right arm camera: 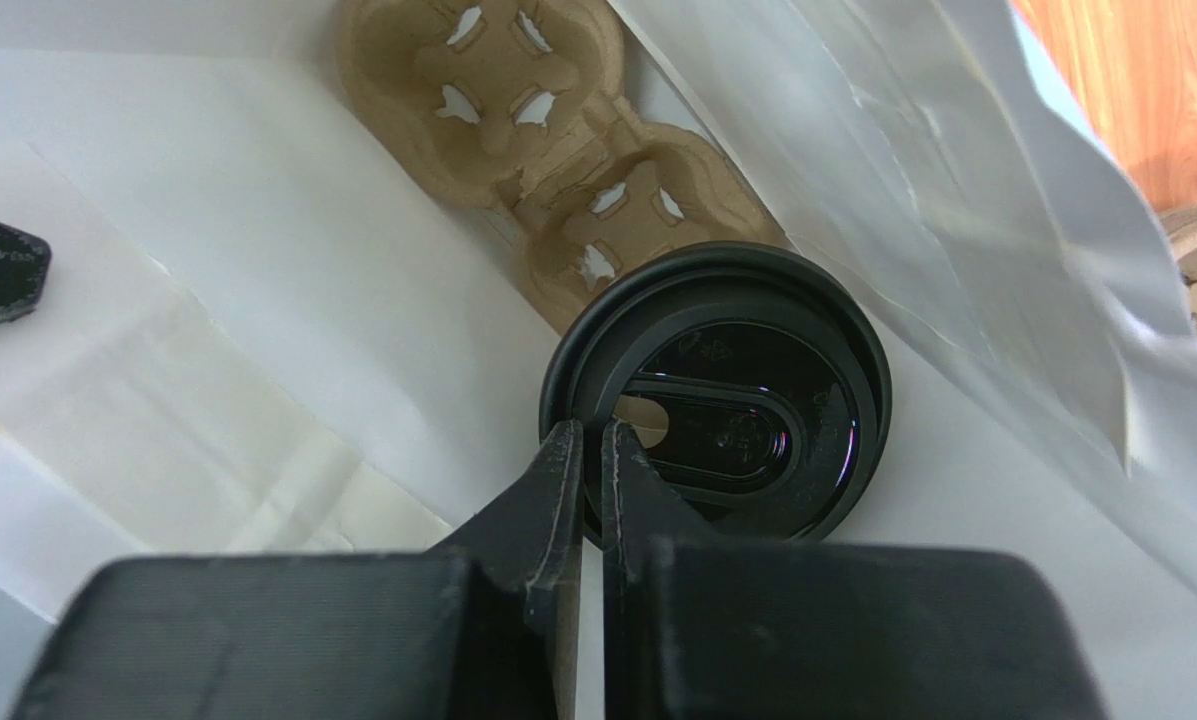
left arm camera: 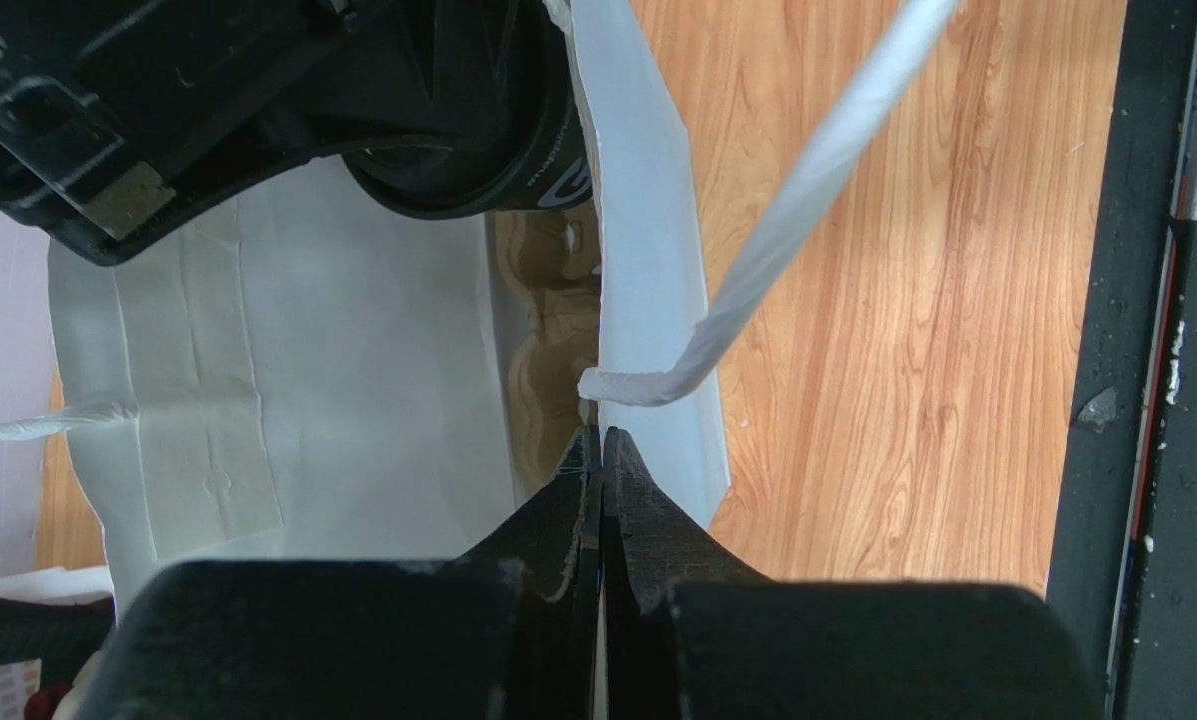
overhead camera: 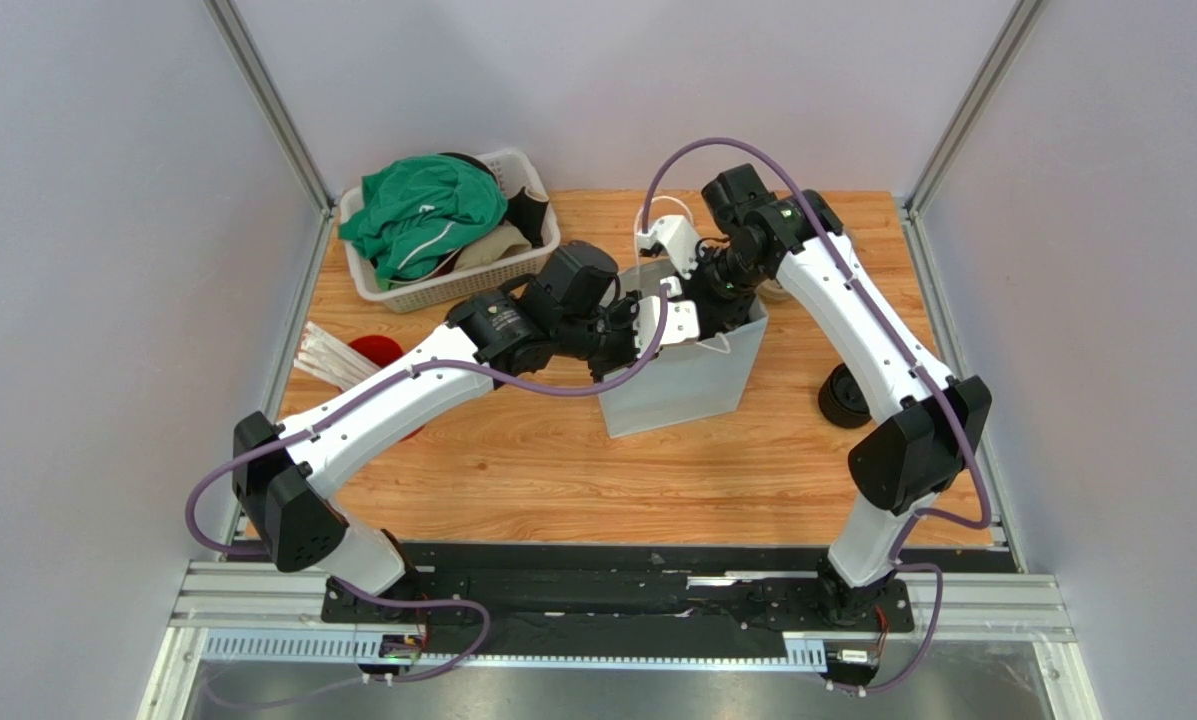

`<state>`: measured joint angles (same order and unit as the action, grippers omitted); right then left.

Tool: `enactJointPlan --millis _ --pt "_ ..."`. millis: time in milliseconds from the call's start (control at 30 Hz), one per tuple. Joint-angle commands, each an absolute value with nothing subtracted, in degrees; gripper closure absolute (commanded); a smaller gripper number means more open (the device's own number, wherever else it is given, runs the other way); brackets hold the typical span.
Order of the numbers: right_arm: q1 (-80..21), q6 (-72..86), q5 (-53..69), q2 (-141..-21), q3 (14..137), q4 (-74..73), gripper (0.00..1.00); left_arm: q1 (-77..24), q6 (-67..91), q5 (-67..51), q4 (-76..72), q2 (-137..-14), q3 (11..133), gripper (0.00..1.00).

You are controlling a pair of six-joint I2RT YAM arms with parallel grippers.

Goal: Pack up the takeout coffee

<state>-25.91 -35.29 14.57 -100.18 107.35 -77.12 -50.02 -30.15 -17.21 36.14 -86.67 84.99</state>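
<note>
Right gripper [right arm camera: 591,438] pinches the lid rim of the takeout coffee [right arm camera: 724,398]. Cup is lid-up inside the white bag [right arm camera: 259,270], with the cardboard carrier [right arm camera: 484,90] just beyond. Left gripper [left arm camera: 601,446] is clamped on the bag wall.

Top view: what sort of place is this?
Probably a robot test booth: plain grey walls box in a wooden table, two arms are bolted to a rail, and a basket of clothes sits near a paper bag.

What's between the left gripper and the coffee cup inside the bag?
A cardboard cup carrier, lying in the white bag along the wall the left gripper pinches, short of the coffee cup. The left wrist view shows it.
</note>
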Motion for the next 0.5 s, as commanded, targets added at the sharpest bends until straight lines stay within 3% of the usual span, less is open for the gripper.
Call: enactJointPlan --millis 0,467 --pt "-26.54 -37.7 13.36 -101.6 109.42 -76.73 1.0 -50.36 -30.41 -16.96 36.48 -85.17 83.59 1.0" --pt "-26.72 -41.58 14.41 -106.17 117.67 -84.1 1.0 -50.36 -31.03 -16.7 36.12 -85.25 83.5 1.0"
